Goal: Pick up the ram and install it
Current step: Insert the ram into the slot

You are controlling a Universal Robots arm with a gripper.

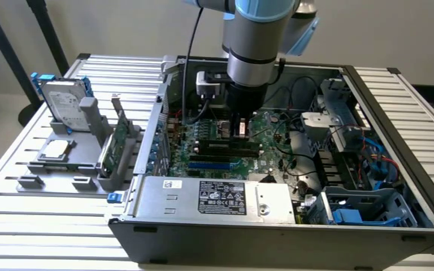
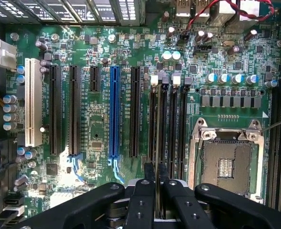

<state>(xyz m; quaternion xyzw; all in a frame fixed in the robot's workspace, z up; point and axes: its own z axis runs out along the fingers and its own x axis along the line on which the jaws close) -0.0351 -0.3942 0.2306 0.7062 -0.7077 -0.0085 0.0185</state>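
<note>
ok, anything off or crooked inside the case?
Nothing stands out. The gripper holds the ram edge-on, in line with the memory slots on the motherboard. The processor socket is open and empty; no visible damage.

I see my arm (image 1: 259,39) reaching straight down into the open computer case (image 1: 277,226), with the end effector (image 1: 239,129) low over the green motherboard (image 1: 225,152), just above the dark memory slots (image 1: 225,148). It holds a RAM stick edge-on. At the exterior view's left, a grey holder (image 1: 63,164) on the slatted desk (image 1: 21,226) carries a hard drive (image 1: 63,104), a square silver processor (image 1: 55,149) and an upright green card (image 1: 110,149).
</note>
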